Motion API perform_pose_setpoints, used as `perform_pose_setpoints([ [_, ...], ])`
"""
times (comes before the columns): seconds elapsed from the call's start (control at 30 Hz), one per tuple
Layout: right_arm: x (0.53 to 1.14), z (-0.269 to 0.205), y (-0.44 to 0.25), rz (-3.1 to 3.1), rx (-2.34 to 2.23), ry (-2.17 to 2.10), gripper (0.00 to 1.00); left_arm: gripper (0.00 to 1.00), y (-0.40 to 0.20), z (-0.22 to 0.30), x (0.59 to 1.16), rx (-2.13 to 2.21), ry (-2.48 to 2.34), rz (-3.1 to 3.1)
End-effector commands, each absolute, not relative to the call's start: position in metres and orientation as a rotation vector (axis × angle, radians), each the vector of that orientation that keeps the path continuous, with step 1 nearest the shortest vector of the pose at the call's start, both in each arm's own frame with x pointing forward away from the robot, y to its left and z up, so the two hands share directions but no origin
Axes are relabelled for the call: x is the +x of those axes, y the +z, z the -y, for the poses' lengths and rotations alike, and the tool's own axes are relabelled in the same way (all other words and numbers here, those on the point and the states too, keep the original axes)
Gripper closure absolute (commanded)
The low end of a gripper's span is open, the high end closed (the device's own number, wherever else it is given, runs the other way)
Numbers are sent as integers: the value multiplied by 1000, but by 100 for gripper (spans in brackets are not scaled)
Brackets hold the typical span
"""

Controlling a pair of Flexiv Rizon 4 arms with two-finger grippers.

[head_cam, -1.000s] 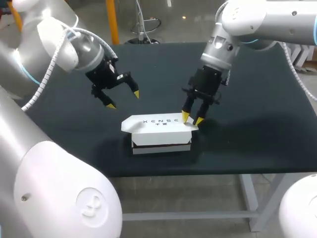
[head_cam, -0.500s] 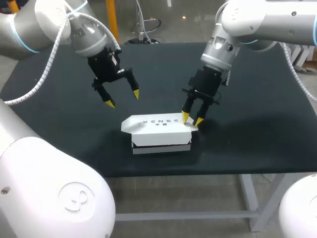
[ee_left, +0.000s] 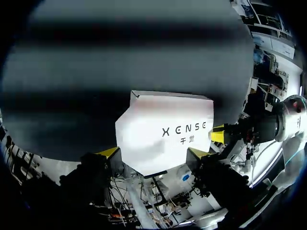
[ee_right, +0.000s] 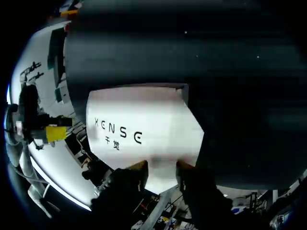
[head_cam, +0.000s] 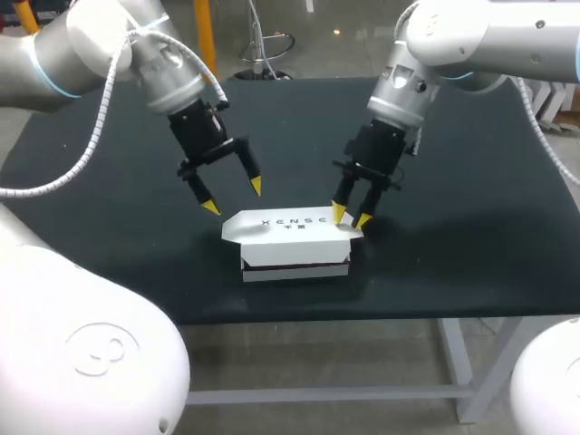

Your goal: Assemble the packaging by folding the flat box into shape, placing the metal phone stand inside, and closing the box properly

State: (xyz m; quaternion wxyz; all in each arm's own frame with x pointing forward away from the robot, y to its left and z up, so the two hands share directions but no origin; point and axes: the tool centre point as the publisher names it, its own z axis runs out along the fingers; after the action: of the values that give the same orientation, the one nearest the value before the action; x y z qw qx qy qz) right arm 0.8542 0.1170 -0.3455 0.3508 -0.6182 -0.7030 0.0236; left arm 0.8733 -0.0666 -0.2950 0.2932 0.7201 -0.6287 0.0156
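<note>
- White box (head_cam: 294, 245) sits near the table's (head_cam: 471, 208) front edge, approx. mid-width. Its lid (head_cam: 288, 223) lies over the top. A dark line runs along the front face, so we judge it's not fully shut.
- Left gripper (head_cam: 233, 197): jaws wide apart, holding nothing. It hovers above & just behind the lid's left end, not touching.
- Right gripper (head_cam: 351, 217): down at the lid's right end. Clamped on the edge or only pressing on it? We can't tell.
- Risk: if left pushes down on its end while right isn't holding firm, the box could skid or tip toward the front edge. The lid looks like thin card, so it may spring back up.
- Risk: side tabs could fold outside the walls instead of tucking in, leaving a crumpled corner & a lid that won't seat.
- Hidden: metal phone stand isn't visible anywhere. It's prob. inside, but we can't confirm.
- Also hidden: the box interior & any tabs under the lid.
</note>
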Motion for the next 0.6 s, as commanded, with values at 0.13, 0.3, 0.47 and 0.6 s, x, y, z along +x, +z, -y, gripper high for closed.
perform_pose_setpoints([
  [0.13,853,-116,-348,1816,-1599,58,58,13,-301,68,847,2058,214,1707],
  [0.3,853,-116,-348,1815,-1600,56,58,18,-301,73,841,2113,251,1724],
  [0.47,853,-117,-349,1812,-1603,53,58,21,-305,78,839,2177,244,1739],
  [0.6,852,-117,-349,1812,-1606,47,58,24,-311,79,836,2209,258,1747],
])
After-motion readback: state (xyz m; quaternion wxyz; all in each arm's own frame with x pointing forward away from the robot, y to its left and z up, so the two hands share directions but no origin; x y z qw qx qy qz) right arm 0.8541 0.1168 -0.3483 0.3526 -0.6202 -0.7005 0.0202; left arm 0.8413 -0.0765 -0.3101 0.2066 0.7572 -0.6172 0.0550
